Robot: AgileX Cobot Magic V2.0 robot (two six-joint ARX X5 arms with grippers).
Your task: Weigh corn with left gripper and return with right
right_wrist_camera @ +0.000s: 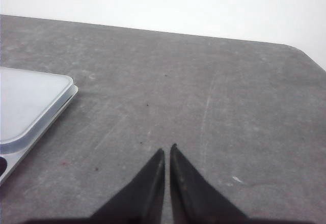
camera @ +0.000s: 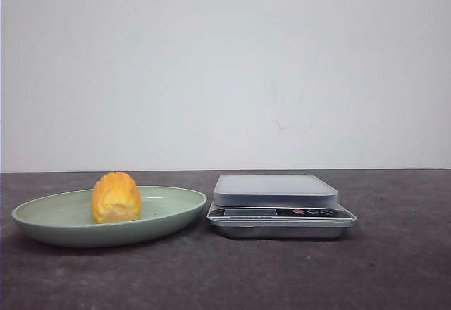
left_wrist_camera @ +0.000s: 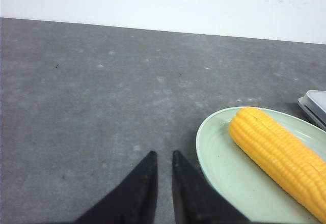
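Dark grey speckled tabletop (camera: 394, 268), plain white wall behind. Left gripper (left_wrist_camera: 164, 155): black tapered fingers nearly together, narrow slit between the tips, nothing held; it hangs over bare table just beside the rim of the pale green plate (left_wrist_camera: 209, 158). Right gripper (right_wrist_camera: 167, 150): black pointed fingers almost touching at the tips, holding nothing, over bare table, with the scale (right_wrist_camera: 30, 107) off to one side and apart from it. Neither gripper shows in the front view.

Corn (camera: 115, 197) lies in the plate (camera: 42, 218), on the left half of the table in the front view, end-on to the camera so it looks short and stubby. Left wrist view shows the corn (left_wrist_camera: 280, 155) as a longer yellow-orange cob with neat kernel rows, lying slanted across the dish, its near end cut off by the frame edge. Corn is untouched by either gripper.

Scale (camera: 280, 204) sits just to the right of the plate, close to its rim; touching or not, cannot tell. It has a pale grey weighing platform on top, a silver base and a dark front strip with a display and small buttons; display reading not legible. Nothing on the platform. A corner of the scale (left_wrist_camera: 316, 107) shows beyond the plate in the left wrist view.
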